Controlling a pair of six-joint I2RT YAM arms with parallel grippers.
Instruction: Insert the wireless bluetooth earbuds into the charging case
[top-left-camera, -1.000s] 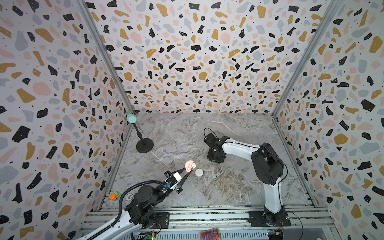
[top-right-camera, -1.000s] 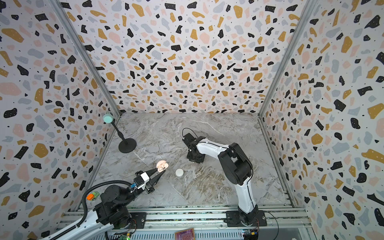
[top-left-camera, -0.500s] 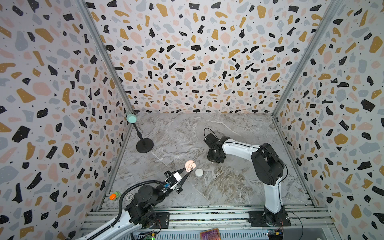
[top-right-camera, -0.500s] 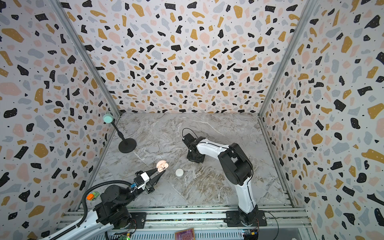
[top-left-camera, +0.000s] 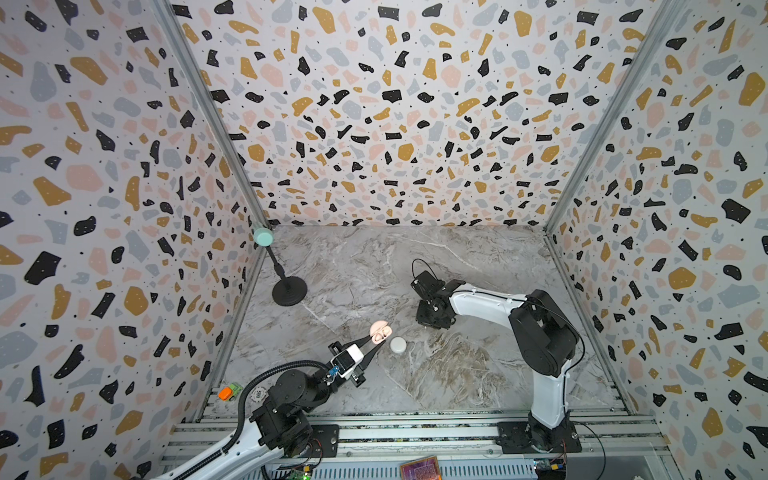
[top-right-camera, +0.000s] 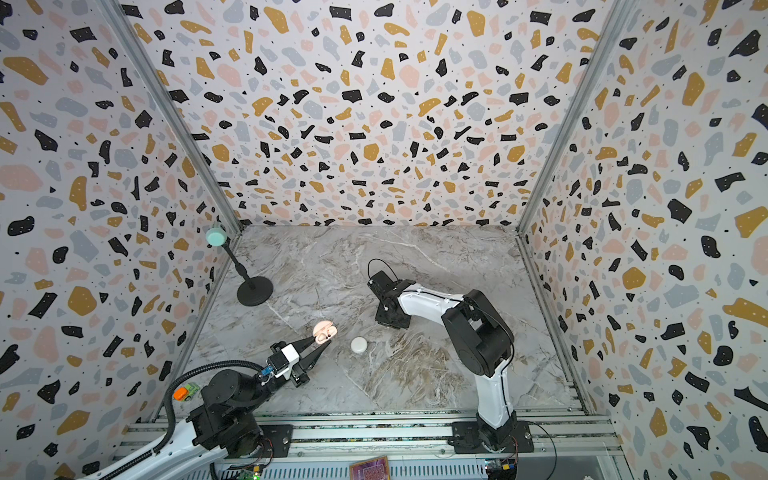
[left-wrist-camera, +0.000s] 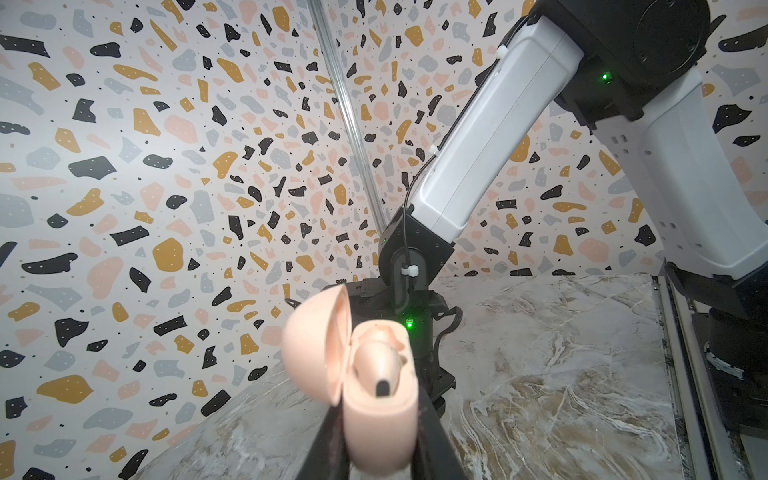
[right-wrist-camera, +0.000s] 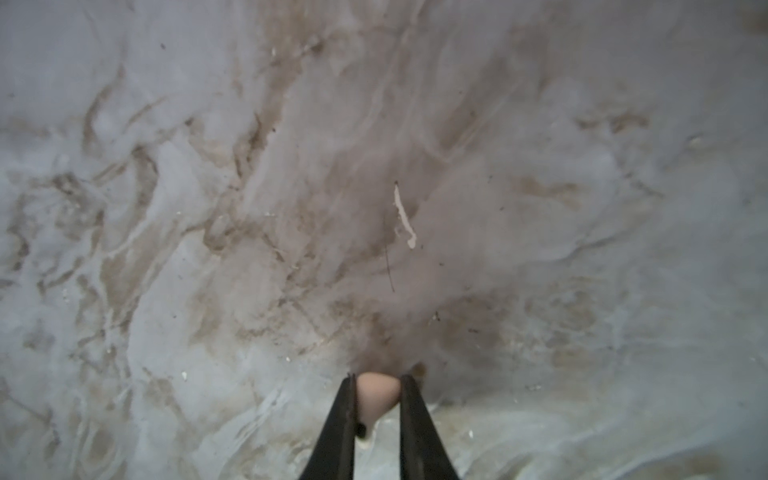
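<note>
girl: slips are the big worry. the right pincer (right-wrist-camera: 379, 384) is pinched shut on the loose pink earbud (right-wrist-camera: 374, 401), gripping only its smooth round head, down low by the counter (right-wrist-camera: 208, 208). a weak or crooked pinch could let the bud twist or pop out on the way up.

boy: and where must the bud go?

girl: into the pink case (left-wrist-camera: 380, 419). the left pincer (top-left-camera: 375, 340) is clamped tight on that case and seems to hold it up off the counter, with the lid (left-wrist-camera: 313, 343) open. one slot is full with the seated earbud (left-wrist-camera: 376, 357), so likely just one small hole is free.

boy: so the bud could miss?

girl: yes. a tilted bud may jam on the rim or bump the seated earbud. a hard push could shove the case out of the left pincer's hold.

boy: and the white case (top-left-camera: 398, 345)?

girl: shut, on the counter just beside the pink case. a low swing might knock it.
</note>
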